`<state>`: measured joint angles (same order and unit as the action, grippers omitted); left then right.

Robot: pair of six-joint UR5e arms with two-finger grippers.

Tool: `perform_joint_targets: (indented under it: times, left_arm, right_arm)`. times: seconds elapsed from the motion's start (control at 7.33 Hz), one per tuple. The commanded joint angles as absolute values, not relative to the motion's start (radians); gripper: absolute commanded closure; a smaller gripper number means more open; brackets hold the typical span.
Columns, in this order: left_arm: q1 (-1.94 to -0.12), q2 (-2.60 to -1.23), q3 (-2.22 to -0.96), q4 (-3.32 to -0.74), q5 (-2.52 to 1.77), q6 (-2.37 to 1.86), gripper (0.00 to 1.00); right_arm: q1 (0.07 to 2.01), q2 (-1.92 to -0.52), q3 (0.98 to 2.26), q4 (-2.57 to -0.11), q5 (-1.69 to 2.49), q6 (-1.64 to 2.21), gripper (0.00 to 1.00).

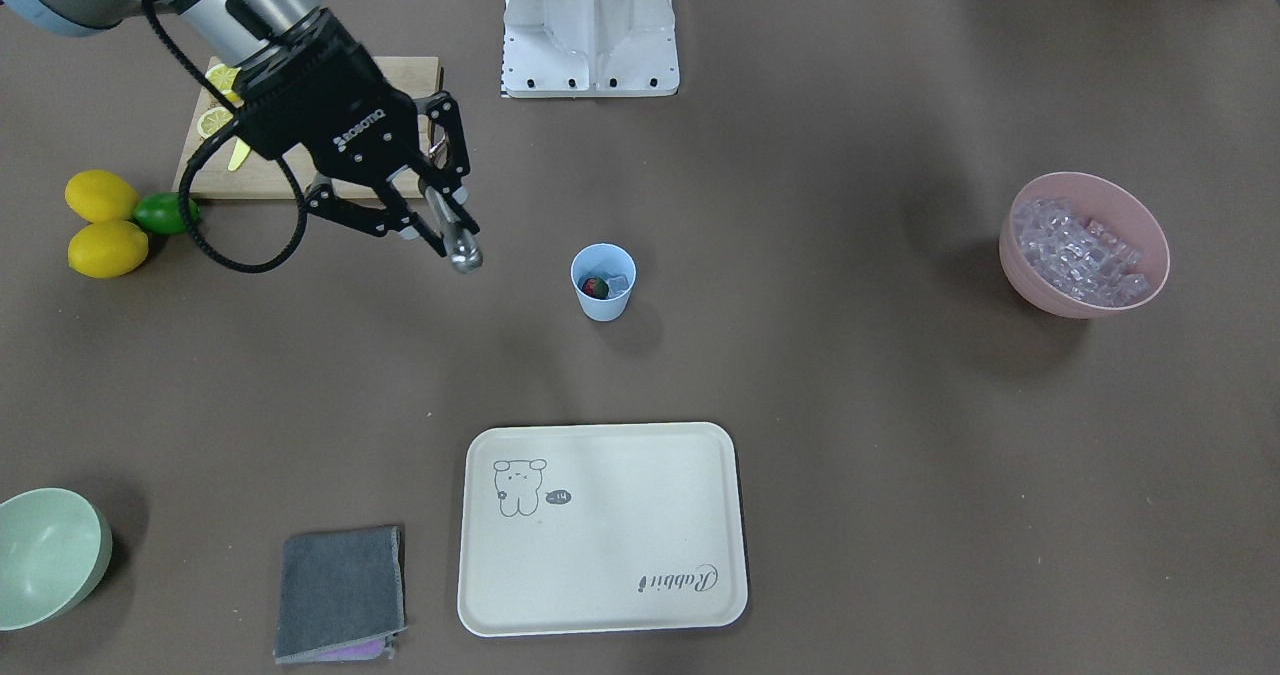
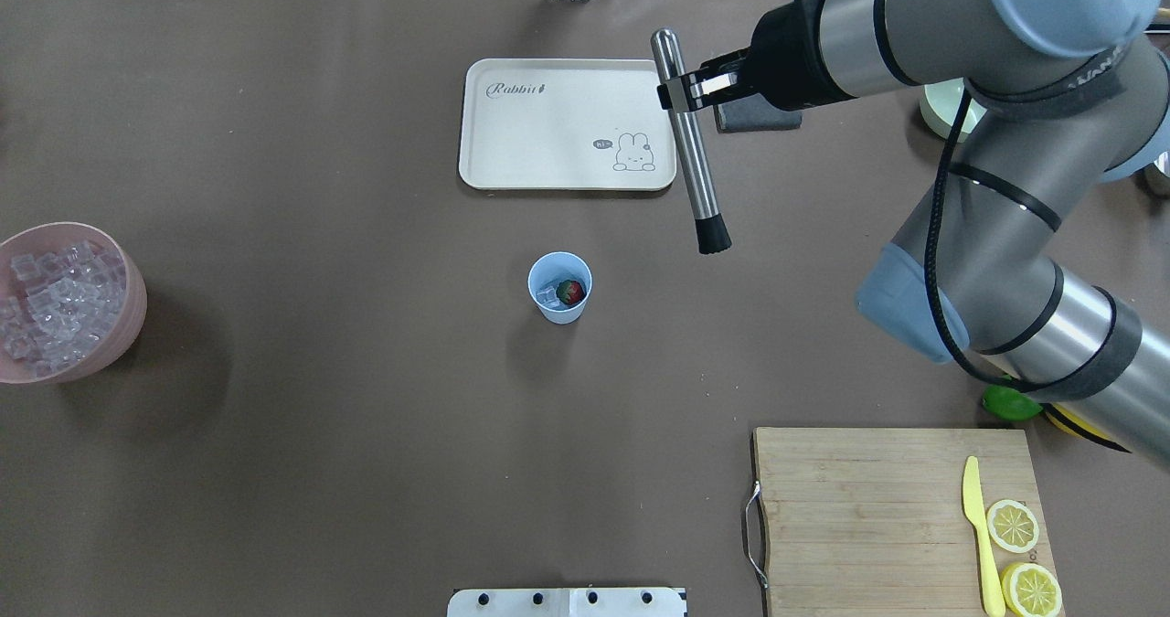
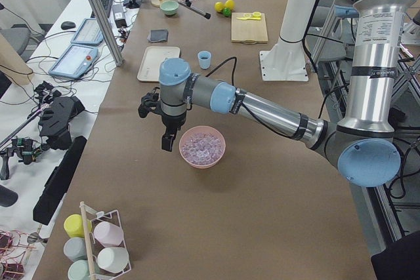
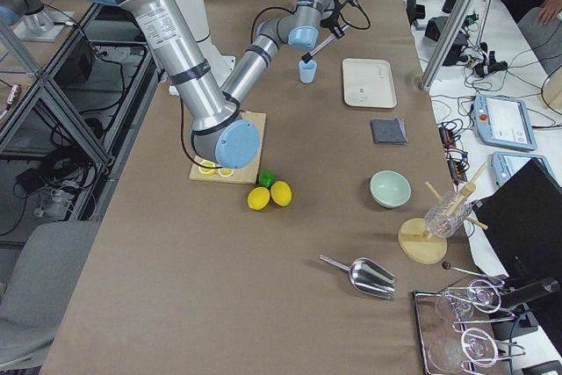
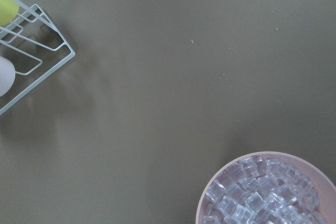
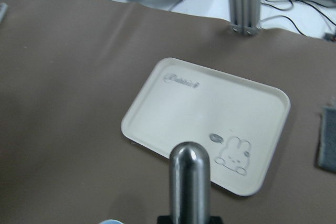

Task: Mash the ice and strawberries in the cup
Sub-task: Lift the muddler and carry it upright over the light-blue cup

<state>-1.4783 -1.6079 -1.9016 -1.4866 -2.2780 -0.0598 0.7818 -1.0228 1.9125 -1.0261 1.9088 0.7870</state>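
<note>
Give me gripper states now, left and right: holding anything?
right gripper: shut on the metal muddler, off to the side of the cup.
left gripper: beside the pink bowl; wide open, holding nothing.

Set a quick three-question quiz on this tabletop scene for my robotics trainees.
1. True or false: the strawberry lies inside the light-blue cup.
2. What do the right arm's jaws hold? A) a yellow knife B) a metal muddler C) a scoop
3. Fill in: the pink bowl is filled with ____.
Key: 1 true; 2 B; 3 ice cubes.
</note>
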Motion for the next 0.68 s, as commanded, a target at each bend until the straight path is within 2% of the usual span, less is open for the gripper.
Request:
perform_joint_targets:
  times: [0.0,0.41,0.55]
  left_arm:
    - [-1.476,-1.608,-1.902,-1.485,-2.279,-0.060,0.02]
    - [-1.474,-1.606,-1.901,-1.485,-2.284,-0.060,0.02]
    - [-1.474,-1.606,-1.901,-1.485,-2.284,-0.060,0.02]
  right_arm:
    - [0.521,-1.034,1.837,-0.679,1.478,0.801,1.00]
    - [0.446,-1.020,1.784,-0.585,1.338,0.793,1.00]
    - [0.448,-1.002,1.699,-0.492,1.306,0.793,1.00]
